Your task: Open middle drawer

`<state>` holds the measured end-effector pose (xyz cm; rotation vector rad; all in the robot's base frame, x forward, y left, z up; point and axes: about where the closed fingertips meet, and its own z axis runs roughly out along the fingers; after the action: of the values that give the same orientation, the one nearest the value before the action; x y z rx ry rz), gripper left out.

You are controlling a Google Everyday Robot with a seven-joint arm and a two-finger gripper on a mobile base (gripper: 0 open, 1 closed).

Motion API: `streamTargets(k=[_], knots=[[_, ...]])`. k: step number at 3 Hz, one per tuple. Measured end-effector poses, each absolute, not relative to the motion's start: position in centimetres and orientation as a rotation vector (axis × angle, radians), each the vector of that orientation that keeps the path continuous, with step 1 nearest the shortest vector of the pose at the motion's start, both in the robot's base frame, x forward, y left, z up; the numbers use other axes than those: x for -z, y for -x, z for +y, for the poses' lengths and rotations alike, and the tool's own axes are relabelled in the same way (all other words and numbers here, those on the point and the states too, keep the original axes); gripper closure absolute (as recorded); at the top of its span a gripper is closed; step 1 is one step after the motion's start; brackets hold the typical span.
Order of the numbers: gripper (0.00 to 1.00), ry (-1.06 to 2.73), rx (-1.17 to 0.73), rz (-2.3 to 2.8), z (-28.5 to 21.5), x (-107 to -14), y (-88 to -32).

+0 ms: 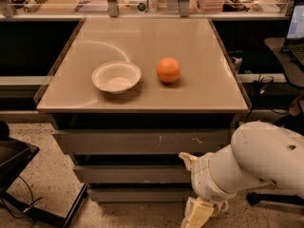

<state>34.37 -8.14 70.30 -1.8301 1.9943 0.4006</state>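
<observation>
The middle drawer is a plain grey flat front, shut, between the wider scratched top front and the narrower bottom front. My white arm reaches in from the lower right. My cream gripper hangs at the frame's bottom edge, low in front of the right end of the drawer stack, its open fingers above and below the level of the middle drawer. The frame edge cuts off its tip. The arm's wrist covers the right ends of the middle and bottom fronts.
A white bowl and an orange sit on the beige tabletop. A black stand with cables is on the floor at left. A laptop desk and a chair base are at right.
</observation>
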Motion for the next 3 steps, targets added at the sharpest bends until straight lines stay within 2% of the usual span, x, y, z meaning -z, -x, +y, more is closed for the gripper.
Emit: streamTargets(k=[1,3], knots=[[0.00,1.830,-0.400,1.994,-8.1,-70.3,-34.4],[0.00,1.733,-0.210,1.987,-8.7,-70.2,-37.5]])
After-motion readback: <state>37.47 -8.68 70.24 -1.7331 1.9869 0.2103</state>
